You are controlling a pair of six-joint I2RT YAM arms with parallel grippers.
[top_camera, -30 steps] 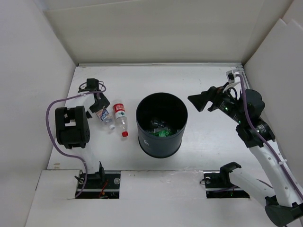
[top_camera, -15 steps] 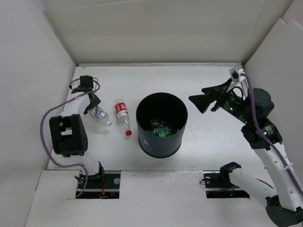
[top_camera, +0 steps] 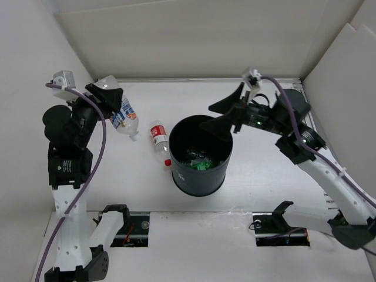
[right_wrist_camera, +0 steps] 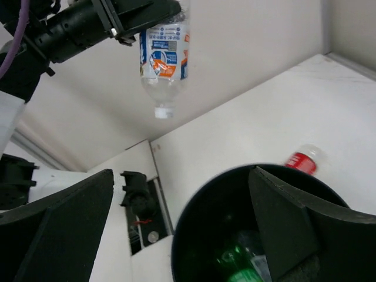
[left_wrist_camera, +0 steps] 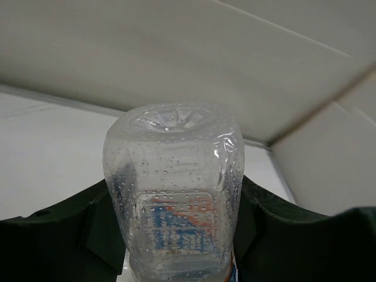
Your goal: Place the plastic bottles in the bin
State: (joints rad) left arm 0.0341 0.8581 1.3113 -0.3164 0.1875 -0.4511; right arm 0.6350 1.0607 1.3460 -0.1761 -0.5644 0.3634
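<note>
Your left gripper is clamped on the blue-labelled bottle, holding it cap-down in the air at the upper left of the frame, well apart from the bin at centre, so you are on the way to a handover: bring it to your right gripper, let that close on it, then release. Your right gripper hovers empty over the bin's far rim, jaws wide apart, ready to take the bottle. The red-capped bottle lies on the table just left of the bin; a green bottle sits inside, perhaps with others too dark to count.
</note>
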